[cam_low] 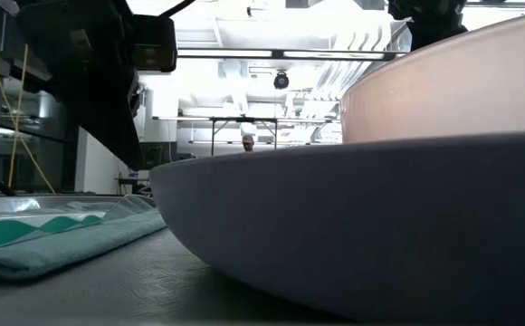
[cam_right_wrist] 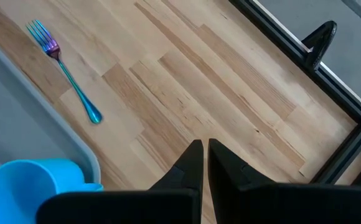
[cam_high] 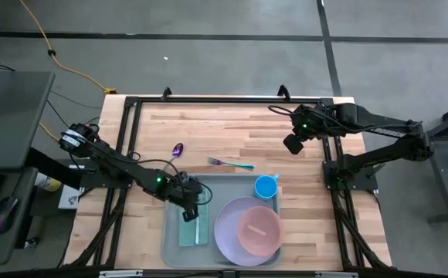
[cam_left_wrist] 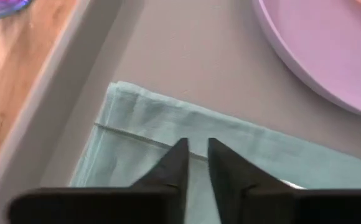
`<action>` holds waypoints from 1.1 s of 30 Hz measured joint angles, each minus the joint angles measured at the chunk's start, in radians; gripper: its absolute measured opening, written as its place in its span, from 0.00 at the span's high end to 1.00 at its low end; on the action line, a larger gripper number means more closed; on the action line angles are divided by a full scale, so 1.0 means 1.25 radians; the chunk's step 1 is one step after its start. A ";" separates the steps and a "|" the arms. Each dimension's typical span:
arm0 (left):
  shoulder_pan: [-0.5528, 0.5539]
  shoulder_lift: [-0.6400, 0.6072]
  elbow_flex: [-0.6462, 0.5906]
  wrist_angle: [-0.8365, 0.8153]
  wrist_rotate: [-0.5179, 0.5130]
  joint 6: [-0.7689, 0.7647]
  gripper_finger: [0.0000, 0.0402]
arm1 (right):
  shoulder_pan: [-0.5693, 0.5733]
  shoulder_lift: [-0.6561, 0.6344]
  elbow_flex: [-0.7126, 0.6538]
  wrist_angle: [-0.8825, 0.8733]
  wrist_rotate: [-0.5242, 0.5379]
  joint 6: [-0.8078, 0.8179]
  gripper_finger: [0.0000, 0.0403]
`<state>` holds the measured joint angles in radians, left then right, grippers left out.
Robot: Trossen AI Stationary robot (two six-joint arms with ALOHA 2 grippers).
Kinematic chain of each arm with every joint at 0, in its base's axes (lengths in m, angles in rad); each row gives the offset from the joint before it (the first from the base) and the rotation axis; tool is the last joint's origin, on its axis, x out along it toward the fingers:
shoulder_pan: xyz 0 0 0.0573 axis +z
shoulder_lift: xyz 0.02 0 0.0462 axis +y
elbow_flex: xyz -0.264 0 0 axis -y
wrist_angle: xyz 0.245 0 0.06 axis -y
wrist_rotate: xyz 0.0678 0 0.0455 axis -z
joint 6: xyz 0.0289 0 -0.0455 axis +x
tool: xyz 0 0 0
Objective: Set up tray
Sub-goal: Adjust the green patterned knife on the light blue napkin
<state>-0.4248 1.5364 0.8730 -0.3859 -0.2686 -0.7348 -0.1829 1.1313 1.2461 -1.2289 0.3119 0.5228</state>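
The grey-blue tray (cam_high: 208,189) lies at the table's near edge. On its left part lies a folded teal cloth (cam_high: 193,228), flat on the tray floor (cam_left_wrist: 168,62). On its right sits a lilac plate (cam_high: 228,228) with a pink bowl (cam_high: 259,225) on it. A blue cup (cam_high: 266,187) stands in the tray's far right corner. My left gripper (cam_left_wrist: 197,144) hovers over the cloth's (cam_left_wrist: 261,149) far end, fingers a narrow gap apart, nothing between them. My right gripper (cam_right_wrist: 204,144) is shut, above bare wood near the table's far right.
A fork (cam_high: 230,163) with a teal handle and a purple spoon (cam_high: 178,150) lie on the wood just beyond the tray's far rim. The fork (cam_right_wrist: 62,68) and cup (cam_right_wrist: 31,183) show in the right wrist view. Black frame rails border the table.
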 joint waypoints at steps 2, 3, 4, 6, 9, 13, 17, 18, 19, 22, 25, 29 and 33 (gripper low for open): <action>0.000 0.000 0.000 0.000 -0.011 0.001 0.87 | 0.000 0.000 0.000 0.000 0.000 0.000 1.00; 0.000 0.000 0.000 0.000 -0.013 0.004 0.92 | 0.000 0.000 0.000 0.000 0.000 0.000 1.00; 0.000 0.000 0.000 0.000 -0.013 0.008 0.95 | 0.000 0.000 0.000 0.000 0.000 0.000 1.00; 0.000 0.000 0.000 0.003 -0.013 0.022 0.96 | 0.000 0.000 0.000 0.000 0.002 0.000 1.00; 0.000 0.000 0.000 0.024 -0.013 0.046 0.92 | 0.000 0.000 0.000 0.000 0.006 0.000 1.00; 0.000 0.000 0.000 0.033 -0.023 0.061 0.97 | 0.000 0.000 0.000 0.000 0.009 0.000 1.00; 0.004 0.000 0.000 0.036 -0.030 0.061 0.95 | 0.000 0.000 0.000 0.000 0.009 0.000 1.00; 0.008 0.000 0.000 0.036 -0.028 0.061 0.94 | 0.000 0.000 0.000 0.000 0.009 0.000 1.00; 0.010 0.000 0.000 0.037 -0.025 0.061 0.94 | 0.000 0.000 0.000 0.000 0.009 0.000 1.00; 0.017 0.000 0.000 0.037 -0.026 0.061 0.97 | 0.000 0.000 0.000 0.004 0.009 0.000 1.00; 0.021 0.000 0.000 0.037 -0.021 0.063 0.97 | 0.000 0.000 0.000 0.010 0.009 0.000 1.00; 0.021 0.007 0.000 0.038 -0.008 0.081 0.95 | 0.000 0.000 0.000 0.014 0.009 -0.004 1.00; 0.020 0.040 0.000 0.047 0.048 0.082 0.97 | 0.000 0.000 0.000 0.015 0.009 -0.006 1.00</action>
<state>-0.3992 1.5869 0.8730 -0.3268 -0.2082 -0.6323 -0.1825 1.1313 1.2461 -1.2101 0.3233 0.5156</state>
